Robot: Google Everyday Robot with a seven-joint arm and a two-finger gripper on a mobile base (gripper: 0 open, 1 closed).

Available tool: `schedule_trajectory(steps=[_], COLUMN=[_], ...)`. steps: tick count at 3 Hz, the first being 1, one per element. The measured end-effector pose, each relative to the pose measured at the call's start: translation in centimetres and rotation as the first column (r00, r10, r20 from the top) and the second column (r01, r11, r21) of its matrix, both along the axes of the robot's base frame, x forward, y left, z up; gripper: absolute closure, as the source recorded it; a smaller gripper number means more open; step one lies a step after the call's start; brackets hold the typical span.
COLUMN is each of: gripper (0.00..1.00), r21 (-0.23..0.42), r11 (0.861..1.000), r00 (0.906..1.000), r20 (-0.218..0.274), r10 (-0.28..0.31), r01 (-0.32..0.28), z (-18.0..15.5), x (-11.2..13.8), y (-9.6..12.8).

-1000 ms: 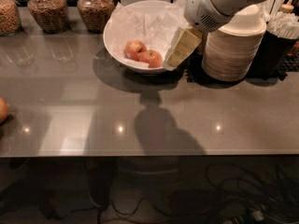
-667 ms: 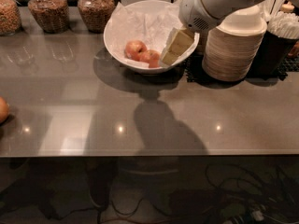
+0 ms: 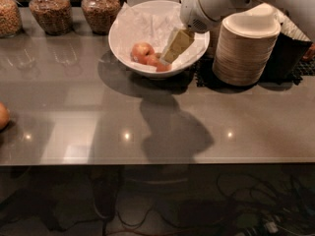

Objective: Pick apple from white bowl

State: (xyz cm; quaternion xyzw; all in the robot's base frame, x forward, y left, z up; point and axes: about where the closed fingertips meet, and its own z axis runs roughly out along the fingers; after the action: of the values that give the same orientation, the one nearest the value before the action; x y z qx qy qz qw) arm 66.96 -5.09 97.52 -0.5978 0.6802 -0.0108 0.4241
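The white bowl (image 3: 123, 58), lined with crinkled white paper, stands at the back middle of the grey counter. Two apples lie in it. The deeper orange-red apple (image 3: 158, 64) is on the right, partly hidden behind my gripper. The paler pinkish apple (image 3: 141, 50) lies to its left. My gripper (image 3: 166, 59) reaches down into the bowl from the upper right. Its beige tip is right at the orange-red apple, over the fruit's right side. I cannot tell whether it touches the apple.
A tall stack of beige disposable bowls (image 3: 245, 48) stands just right of the white bowl, with a dark container (image 3: 290, 53) beyond it. Glass jars (image 3: 49, 11) of grain line the back left. A round orange fruit (image 3: 2, 116) sits at the left edge. The counter's front edge runs across the lower middle.
My gripper has moved left and down from the bowl's right rim into the bowl, ending at the orange-red apple. The apples and bowl have not moved.
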Motion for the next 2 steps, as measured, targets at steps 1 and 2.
schedule_trajectory(steps=[1, 2], gripper=[0.1, 0.33], r21=[0.016, 0.029], r11=[1.0, 1.0], r00=[1.0, 0.9999], r20=[0.002, -0.01], r10=[-0.003, -0.002], r01=[0.003, 0.002], z=[-0.62, -1.52], x=[1.41, 2.36], y=[0.51, 0.97])
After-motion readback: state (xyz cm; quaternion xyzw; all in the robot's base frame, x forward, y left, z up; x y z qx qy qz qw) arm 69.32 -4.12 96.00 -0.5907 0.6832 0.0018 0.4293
